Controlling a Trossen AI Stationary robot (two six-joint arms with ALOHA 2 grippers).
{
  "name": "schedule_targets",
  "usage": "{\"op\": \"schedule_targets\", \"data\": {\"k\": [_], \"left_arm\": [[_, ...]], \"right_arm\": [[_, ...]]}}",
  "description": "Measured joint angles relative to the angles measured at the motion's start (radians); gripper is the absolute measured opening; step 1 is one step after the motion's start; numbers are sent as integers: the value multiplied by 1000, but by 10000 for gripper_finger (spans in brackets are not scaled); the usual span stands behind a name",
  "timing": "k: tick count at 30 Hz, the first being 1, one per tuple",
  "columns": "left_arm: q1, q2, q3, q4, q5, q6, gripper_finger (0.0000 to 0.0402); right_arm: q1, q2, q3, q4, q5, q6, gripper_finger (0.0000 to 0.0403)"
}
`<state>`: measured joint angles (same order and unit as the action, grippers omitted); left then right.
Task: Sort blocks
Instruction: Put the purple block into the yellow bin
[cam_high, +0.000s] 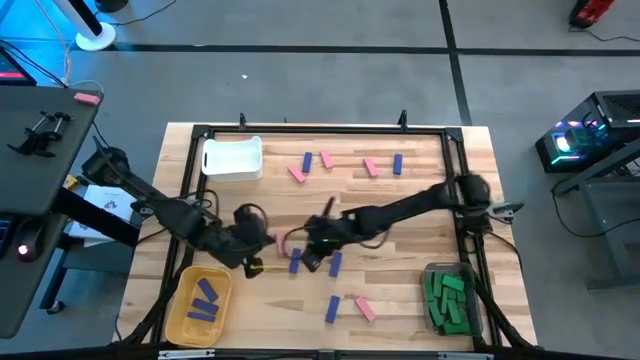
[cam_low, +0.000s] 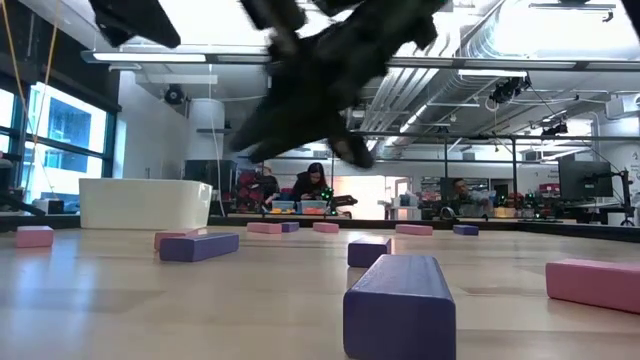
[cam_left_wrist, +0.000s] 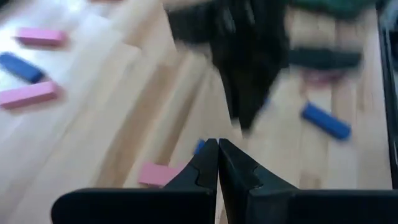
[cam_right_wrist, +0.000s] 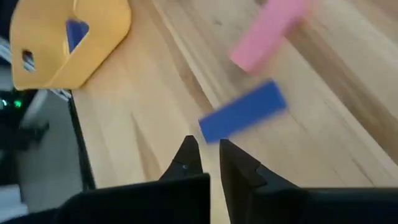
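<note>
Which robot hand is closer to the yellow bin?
The left. The left gripper sits just past the yellow bin's upper right corner, near the table's middle. The right gripper is farther over, beyond the left one, among the loose blocks.

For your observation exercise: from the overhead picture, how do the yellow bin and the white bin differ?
The yellow bin sits at the table's near left corner and holds blue blocks; the white bin sits at the far left and shows no blocks inside. The yellow bin lies turned at an angle; the white one squarer to the table edge. Both are open-topped.
</note>
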<state>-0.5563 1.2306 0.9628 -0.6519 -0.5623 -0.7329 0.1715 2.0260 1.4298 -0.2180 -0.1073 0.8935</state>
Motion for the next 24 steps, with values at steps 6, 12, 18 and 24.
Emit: {"op": "schedule_targets", "data": {"k": [6,12,18,24], "left_arm": [[-51,-17,-27,0,-71,-135,0],[-96,-16,-33,20,-73,-219,0],[-134,-16,-33,19,-91,-297,0],[-163,-16,-33,12,-119,-338,0]], "right_arm": [[-28,171,226,-164,-24,-151,1],[-59,251,349,-251,30,-267,0],[-69,282,357,-315,77,-301,0],[-54,278,357,-458,100,-305,0]]}}
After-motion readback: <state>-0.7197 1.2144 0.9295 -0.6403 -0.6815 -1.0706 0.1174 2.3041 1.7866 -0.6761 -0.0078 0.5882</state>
